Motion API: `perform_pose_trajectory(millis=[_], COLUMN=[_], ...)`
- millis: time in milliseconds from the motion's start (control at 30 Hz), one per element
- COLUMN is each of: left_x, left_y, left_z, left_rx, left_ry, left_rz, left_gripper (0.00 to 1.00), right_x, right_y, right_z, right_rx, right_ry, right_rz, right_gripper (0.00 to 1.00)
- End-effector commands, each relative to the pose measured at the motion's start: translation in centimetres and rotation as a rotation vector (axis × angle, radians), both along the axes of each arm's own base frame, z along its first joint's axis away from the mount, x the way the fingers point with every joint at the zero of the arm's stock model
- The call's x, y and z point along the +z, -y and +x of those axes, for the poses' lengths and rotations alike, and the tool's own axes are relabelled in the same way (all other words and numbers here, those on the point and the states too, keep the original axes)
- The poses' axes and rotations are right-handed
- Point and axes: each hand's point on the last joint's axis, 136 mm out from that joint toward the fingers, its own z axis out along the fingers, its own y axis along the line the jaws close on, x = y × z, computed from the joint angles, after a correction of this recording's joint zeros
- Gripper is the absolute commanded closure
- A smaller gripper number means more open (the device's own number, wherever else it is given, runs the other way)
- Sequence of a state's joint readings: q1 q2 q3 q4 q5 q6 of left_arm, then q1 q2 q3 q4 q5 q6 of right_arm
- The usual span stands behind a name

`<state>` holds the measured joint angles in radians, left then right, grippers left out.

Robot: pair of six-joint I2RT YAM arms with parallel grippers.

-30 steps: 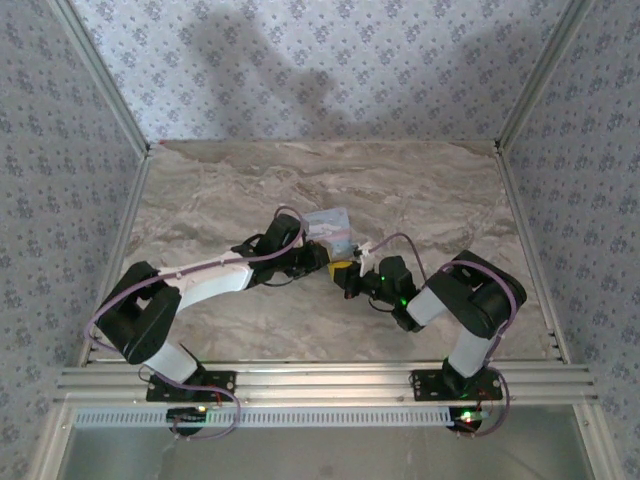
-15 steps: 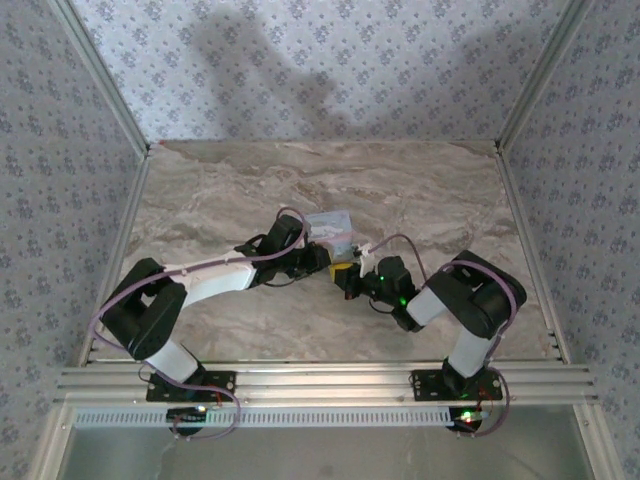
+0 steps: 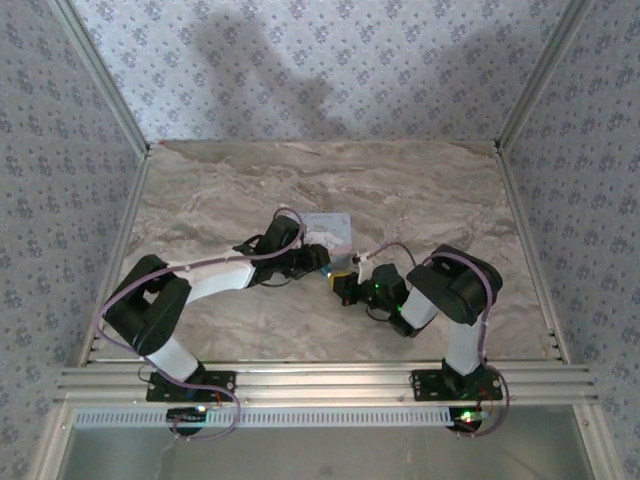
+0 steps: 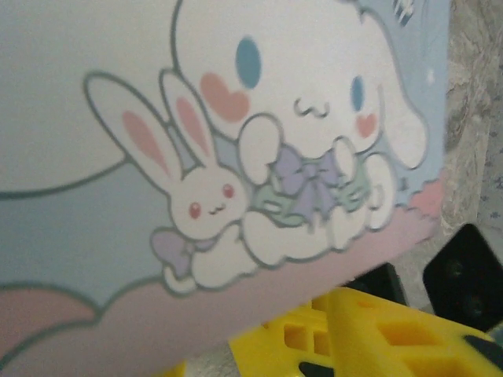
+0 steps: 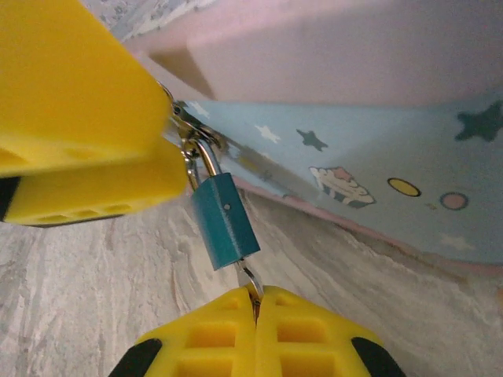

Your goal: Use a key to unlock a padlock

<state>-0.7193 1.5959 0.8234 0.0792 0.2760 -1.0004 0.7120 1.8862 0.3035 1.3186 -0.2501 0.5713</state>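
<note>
I'm looking down on a marble-patterned table (image 3: pixel 420 190) walled in with floral paper. The pale blue cartoon tin (image 3: pixel 335 226) sits mid-table. The left arm (image 3: pixel 215 275) lies stretched low toward the tin's near side, and the right arm (image 3: pixel 450 295) is doubled back at the elbow with its wrist pointing left.

The left gripper (image 5: pixel 86 153) sits tight against the tin's clasp, but I cannot tell whether it is clamping anything. The right gripper (image 5: pixel 255 302) is pinched closed on the key (image 5: pixel 250 276).

The padlock (image 5: pixel 225 220) hangs from the clasp with the key apparently in its base. Its shackle looks seated, so I judge insertion done, with turning and release left.
</note>
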Motion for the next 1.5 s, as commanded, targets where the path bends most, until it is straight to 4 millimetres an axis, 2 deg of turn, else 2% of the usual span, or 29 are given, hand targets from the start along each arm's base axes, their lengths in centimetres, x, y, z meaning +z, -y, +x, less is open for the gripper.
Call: perform_pose_trajectory(millis=[0, 133, 233, 367, 533, 833, 1167, 1267, 1467], left_x=[2.4, 2.9, 3.3, 3.2, 2.3, 0.1, -1.8, -1.7, -2.1], left_y=[-1.1, -3.1, -3.5, -3.1, -2.8, -2.5, -2.4, -2.0, -1.8], left_z=[0.3, -0.1, -0.5, -1.1, -1.6, -1.7, -1.6, -1.4, -1.3], left_rx=[0.023, 0.079, 0.111, 0.125, 0.152, 0.196, 0.23, 0.229, 0.242], left_ry=[0.073, 0.091, 0.095, 0.076, 0.032, -0.042, -0.088, -0.085, -0.094], left_rz=[-0.028, -0.042, -0.102, -0.174, -0.213, -0.208, -0.19, -0.21, -0.214], left_gripper=[0.44, 0.39, 0.39, 0.41, 0.42, 0.45, 0.45, 0.51, 0.56], right_x=[0.5, 0.9, 1.5, 2.3, 3.2, 3.4, 3.8, 3.8, 3.8], right_y=[-0.4, -0.9, -1.3, -2.1, -2.6, -3.9, -4.2, -4.3, -4.5], right_z=[0.2, -0.1, -0.3, -0.7, -0.6, -0.9, -0.9, -0.8, -0.9], right_rx=[-0.017, -0.018, -0.016, -0.013, -0.029, -0.017, -0.017, -0.019, -0.02], right_ry=[-0.01, -0.039, -0.061, -0.086, -0.129, -0.224, -0.243, -0.253, -0.269], right_rz=[0.043, 0.072, 0.1, 0.124, 0.155, 0.19, 0.199, 0.204, 0.217], right_gripper=[1.0, 1.0, 1.0, 1.0, 1.0, 1.0, 1.0, 1.0, 1.0])
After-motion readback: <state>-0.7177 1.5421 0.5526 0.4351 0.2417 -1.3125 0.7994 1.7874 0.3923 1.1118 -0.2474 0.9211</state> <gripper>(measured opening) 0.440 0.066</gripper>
